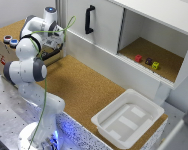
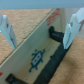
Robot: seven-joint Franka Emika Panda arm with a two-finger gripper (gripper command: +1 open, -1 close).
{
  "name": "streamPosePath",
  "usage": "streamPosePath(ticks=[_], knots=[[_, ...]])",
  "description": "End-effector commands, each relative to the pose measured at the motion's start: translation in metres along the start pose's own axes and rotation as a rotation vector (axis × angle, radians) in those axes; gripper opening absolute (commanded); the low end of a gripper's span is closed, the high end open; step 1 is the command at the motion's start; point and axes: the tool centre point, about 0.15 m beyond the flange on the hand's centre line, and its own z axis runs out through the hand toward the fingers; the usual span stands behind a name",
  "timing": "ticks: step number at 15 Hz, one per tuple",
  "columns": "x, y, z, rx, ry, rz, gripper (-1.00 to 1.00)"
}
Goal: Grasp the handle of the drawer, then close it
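— Closest to the wrist camera, what do you see?

— Two pale fingers [image 2: 7, 29] of the gripper [image 2: 40, 30], spread apart with nothing between them. Under the gap sits the pale plywood drawer [image 2: 30, 52], its front carrying a blue printed figure [image 2: 36, 59]. The short black handle [image 2: 56, 36] lies just beside one finger; I cannot tell whether they touch.

— And further out from the gripper?

— Beyond the drawer front the wrist view shows cork-covered tabletop [image 2: 30, 17]. From the exterior view, the arm [image 1: 30, 70] bends over the low wooden box [image 1: 9, 52], which hides most of the drawer; coloured buttons [image 1: 10, 40] sit on the box top, to the left of the arm. A green cable [image 1: 44, 95] trails down along the arm.

— What else surrounds the box?

— A large white cabinet [image 1: 109, 30] stands beyond it, with a black vertical handle [image 1: 89, 19] on its door and an open compartment holding three small coloured cubes [image 1: 147, 61]. Well apart from the box, at the tabletop's near right corner, rests a white plastic tub [image 1: 128, 119].
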Motion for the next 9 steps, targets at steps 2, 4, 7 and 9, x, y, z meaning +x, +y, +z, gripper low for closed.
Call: streamPosePath(ticks=[2, 4, 7, 9], knots=[[0.012, -0.077, -0.036, -0.024, -0.246, -0.098, 1.00], [-0.004, -0.106, -0.037, -0.011, -0.246, -0.119, -1.00], [-0.030, -0.137, -0.039, -0.019, -0.190, -0.185, -1.00], [-0.047, -0.151, -0.033, -0.011, -0.129, -0.247, -1.00]])
